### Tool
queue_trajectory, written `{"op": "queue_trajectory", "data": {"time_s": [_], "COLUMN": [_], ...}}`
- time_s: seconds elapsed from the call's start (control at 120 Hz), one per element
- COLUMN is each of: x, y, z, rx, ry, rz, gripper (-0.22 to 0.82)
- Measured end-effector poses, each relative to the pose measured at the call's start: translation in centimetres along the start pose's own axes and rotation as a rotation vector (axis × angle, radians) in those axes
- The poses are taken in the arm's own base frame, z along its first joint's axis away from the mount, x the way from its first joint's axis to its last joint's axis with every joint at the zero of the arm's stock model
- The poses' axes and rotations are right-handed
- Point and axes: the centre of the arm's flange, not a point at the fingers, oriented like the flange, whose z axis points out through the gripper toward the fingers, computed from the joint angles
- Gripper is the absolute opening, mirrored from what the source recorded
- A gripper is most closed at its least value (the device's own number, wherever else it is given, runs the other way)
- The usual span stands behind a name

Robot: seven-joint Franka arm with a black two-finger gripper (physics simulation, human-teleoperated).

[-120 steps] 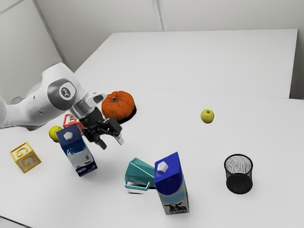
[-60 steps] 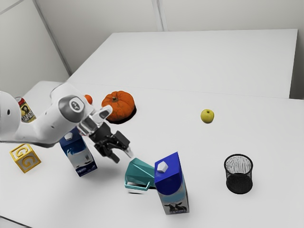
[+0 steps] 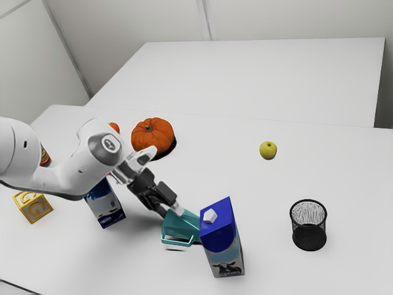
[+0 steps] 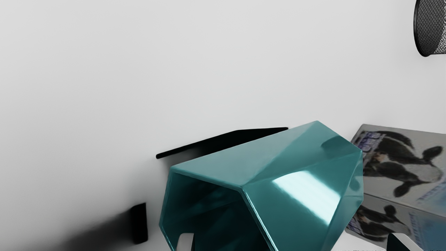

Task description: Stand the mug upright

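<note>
Close by my gripper (image 4: 292, 242), jaws apart, the teal mug (image 4: 296, 164) lies on its side, mouth toward me: probably light, rigid and slick, best pinched across its faceted walls near the rim. Just past its base, the milk carton (image 4: 397, 167) leaves little turning room; the wire bin (image 3: 309, 238) stands well apart, and the edges of the table (image 3: 264, 196) look distant enough.
</note>
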Motion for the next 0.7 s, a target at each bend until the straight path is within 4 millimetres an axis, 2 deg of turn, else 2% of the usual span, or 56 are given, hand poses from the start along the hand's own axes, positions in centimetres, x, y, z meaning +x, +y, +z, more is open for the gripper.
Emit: {"op": "queue_trajectory", "data": {"time_s": [0.275, 0.483, 0.7], "x": [0.0, 0.2, 0.6], "y": [-0.6, -0.6, 1.3], "z": [0.5, 0.8, -0.1], "rx": [-0.035, -0.055, -0.048], "ry": [0.016, 0.028, 0.043], "rz": [0.04, 0.066, 0.137], "gripper": [0.44, 0.17, -0.03]}}
